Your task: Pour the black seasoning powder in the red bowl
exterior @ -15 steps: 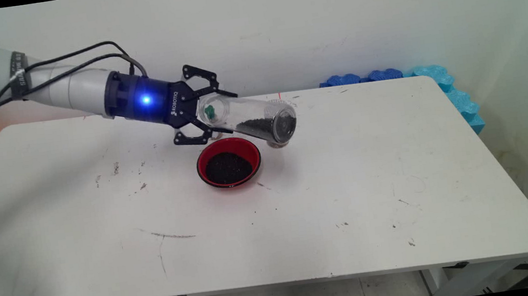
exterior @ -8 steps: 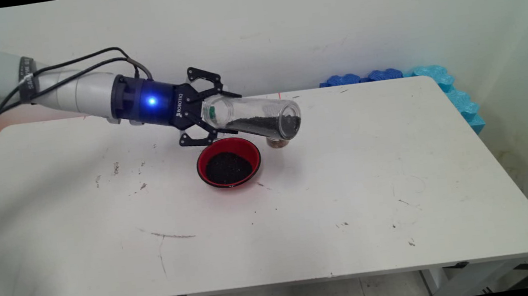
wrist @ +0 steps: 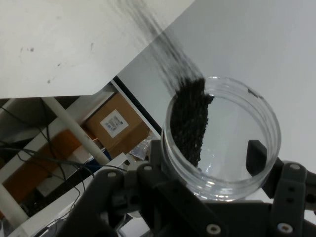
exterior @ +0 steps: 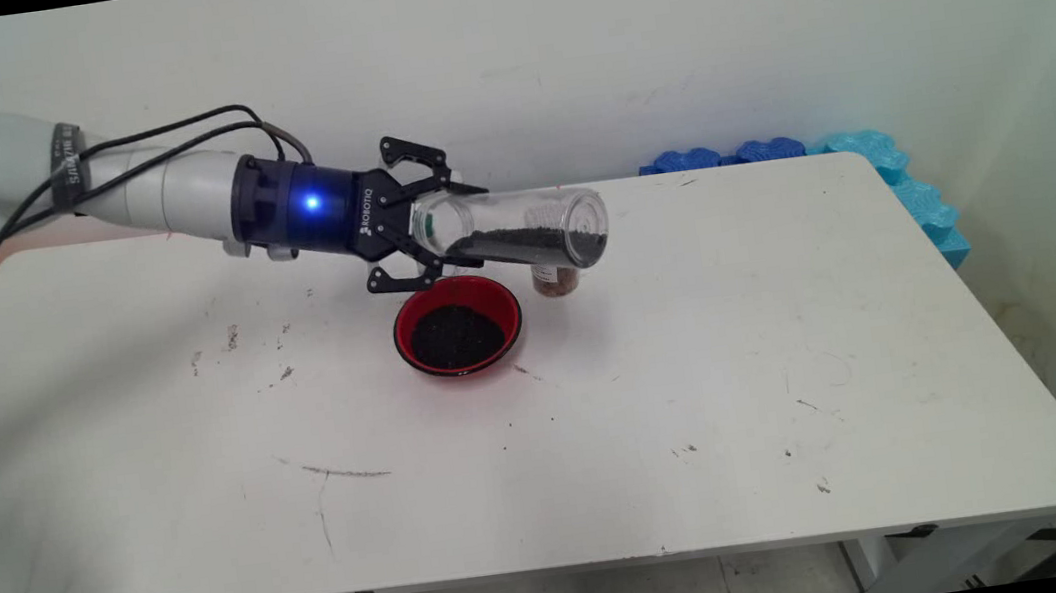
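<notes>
Gripper (exterior: 433,217) closed on a clear plastic jar (exterior: 515,233), fingers clamped across the jar near its open mouth; the jar is held almost horizontal above the table (exterior: 701,396), base pointing right. Dark granules (exterior: 521,242) lie along the jar's lower side. In the hand view the granules (wrist: 190,126) sit piled against the wall inside the rim. Directly below the gripper stands a red bowl (exterior: 457,324) filled with the same dark granules. Just right of the bowl, under the jar's base, a small container (exterior: 556,280), possibly a spice jar with brownish contents. Blue foam pieces (exterior: 802,147) at the table's far right edge.
</notes>
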You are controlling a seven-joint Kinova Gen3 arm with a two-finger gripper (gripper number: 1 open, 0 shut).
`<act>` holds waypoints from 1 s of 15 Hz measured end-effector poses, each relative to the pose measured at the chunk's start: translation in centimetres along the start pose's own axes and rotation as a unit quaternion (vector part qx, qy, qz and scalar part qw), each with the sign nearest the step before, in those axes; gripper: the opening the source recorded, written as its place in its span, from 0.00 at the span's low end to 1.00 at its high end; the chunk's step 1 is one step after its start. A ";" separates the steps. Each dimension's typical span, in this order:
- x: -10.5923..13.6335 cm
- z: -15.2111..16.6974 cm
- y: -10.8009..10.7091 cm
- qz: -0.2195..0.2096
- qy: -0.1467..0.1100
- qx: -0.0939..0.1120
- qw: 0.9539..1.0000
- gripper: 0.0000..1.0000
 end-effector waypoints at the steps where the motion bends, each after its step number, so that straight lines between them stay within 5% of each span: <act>1: 0.1 0.1 0.0 -0.002 -0.001 0.000 1.000 0.00; 15: 1.1 0.8 -0.7 -0.032 -0.007 -0.006 0.999 0.00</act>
